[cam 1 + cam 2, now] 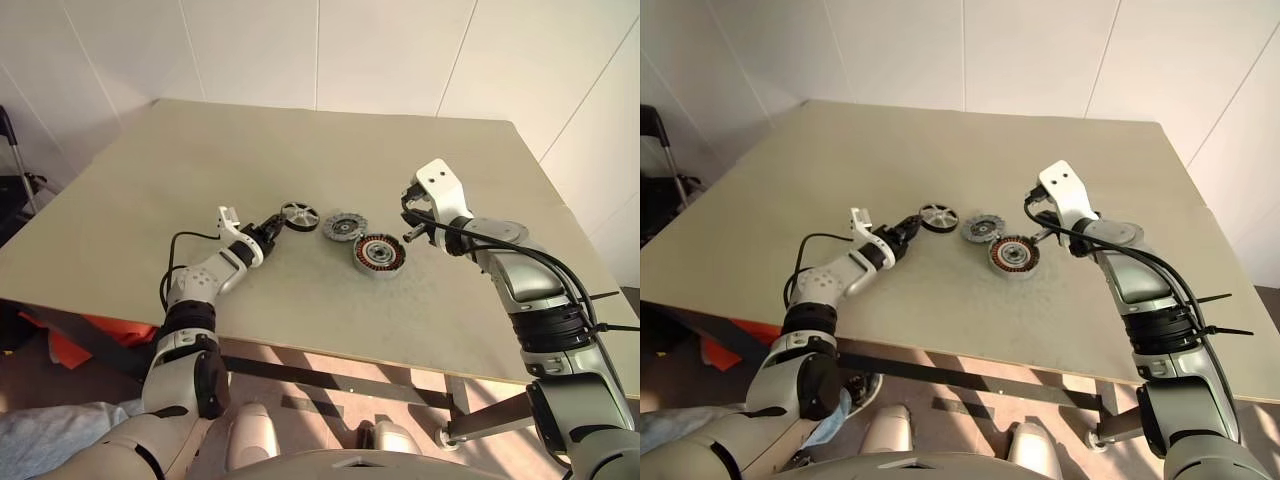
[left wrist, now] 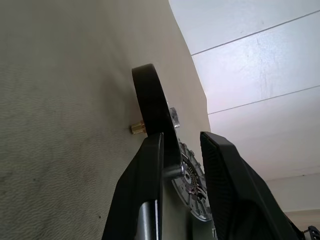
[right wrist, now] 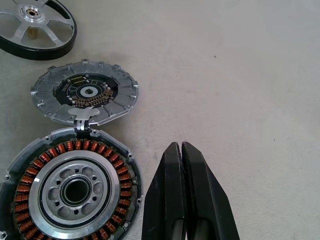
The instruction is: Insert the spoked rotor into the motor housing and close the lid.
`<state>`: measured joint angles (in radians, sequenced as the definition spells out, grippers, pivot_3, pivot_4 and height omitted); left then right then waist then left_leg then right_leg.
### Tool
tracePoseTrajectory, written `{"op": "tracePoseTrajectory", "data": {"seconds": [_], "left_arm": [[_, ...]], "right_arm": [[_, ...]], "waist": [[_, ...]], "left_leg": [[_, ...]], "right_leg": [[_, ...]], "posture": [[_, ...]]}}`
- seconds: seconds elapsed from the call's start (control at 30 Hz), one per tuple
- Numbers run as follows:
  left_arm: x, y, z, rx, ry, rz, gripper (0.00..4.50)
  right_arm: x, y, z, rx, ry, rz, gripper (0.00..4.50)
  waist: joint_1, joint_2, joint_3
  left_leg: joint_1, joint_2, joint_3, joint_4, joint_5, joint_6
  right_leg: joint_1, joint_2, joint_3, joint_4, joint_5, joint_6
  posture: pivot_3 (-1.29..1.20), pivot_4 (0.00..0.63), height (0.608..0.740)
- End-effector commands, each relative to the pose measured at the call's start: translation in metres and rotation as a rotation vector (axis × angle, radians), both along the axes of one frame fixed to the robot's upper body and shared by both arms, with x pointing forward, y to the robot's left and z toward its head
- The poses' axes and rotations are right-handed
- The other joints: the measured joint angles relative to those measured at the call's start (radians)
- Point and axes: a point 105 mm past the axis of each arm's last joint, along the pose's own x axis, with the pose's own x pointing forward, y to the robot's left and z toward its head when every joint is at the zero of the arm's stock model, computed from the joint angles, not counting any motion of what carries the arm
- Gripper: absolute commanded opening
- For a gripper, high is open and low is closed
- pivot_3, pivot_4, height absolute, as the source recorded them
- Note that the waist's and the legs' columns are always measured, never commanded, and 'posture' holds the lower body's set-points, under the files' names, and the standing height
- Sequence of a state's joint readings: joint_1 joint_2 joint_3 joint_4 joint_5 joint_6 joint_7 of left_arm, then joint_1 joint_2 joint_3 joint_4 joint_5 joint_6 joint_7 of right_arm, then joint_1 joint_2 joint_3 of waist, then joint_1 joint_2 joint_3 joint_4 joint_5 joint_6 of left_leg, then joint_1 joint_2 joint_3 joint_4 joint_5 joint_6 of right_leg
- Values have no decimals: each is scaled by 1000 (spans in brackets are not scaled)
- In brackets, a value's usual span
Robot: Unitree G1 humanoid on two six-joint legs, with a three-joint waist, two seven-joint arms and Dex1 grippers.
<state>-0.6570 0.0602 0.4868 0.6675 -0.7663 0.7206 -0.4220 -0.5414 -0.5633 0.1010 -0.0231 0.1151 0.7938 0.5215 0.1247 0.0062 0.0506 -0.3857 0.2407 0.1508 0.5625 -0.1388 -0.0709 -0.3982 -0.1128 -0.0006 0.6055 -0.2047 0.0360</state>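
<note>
The spoked rotor [image 1: 300, 215], a black-rimmed wheel with silver spokes, lies on the table at the left of the row. My left gripper [image 1: 278, 226] reaches it from the left, open. In the left wrist view the rotor's rim [image 2: 152, 105] runs between the fingers, close against one finger [image 2: 147, 190] and with a gap to the other. The lid [image 1: 345, 226], a grey toothed disc with a dark circuit ring, lies flat beside the rotor. It meets the motor housing [image 1: 378, 254], whose copper coils face up. My right gripper [image 3: 182, 150] is shut and empty, just right of the housing.
The beige table [image 1: 300, 140] has free room behind and to the right of the parts. Its front edge runs close below my left forearm. A dark chair [image 1: 12, 170] stands off the table's left side.
</note>
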Motion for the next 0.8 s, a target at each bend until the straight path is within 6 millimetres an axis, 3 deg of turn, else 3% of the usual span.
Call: {"op": "tracePoseTrajectory", "data": {"seconds": [0.03,0.07,0.33,0.8], "left_arm": [[-1,4,12,-11,-47,-4,2136],[-1,5,11,-28,-34,2,2433],[7,6,11,-125,0,59,2433],[25,-29,5,-104,66,25,2433]], "right_arm": [[2,-2,18,-8,-65,-5,0],[3,-2,18,-9,-64,-5,0],[4,0,17,-9,-62,1,0],[5,1,21,-10,-76,1,0]], "waist": [[0,0,0],[0,0,0],[0,0,0],[3,0,0]], "left_leg": [[0,0,0,0,0,0],[0,0,0,0,0,0],[0,0,0,0,0,0],[0,0,0,0,1,-2]], "right_leg": [[0,0,0,0,0,0],[0,0,0,0,0,0],[0,0,0,0,0,0],[0,0,0,0,0,0]], "posture": [[0,0,740],[0,0,740],[0,0,740],[0,0,740]]}}
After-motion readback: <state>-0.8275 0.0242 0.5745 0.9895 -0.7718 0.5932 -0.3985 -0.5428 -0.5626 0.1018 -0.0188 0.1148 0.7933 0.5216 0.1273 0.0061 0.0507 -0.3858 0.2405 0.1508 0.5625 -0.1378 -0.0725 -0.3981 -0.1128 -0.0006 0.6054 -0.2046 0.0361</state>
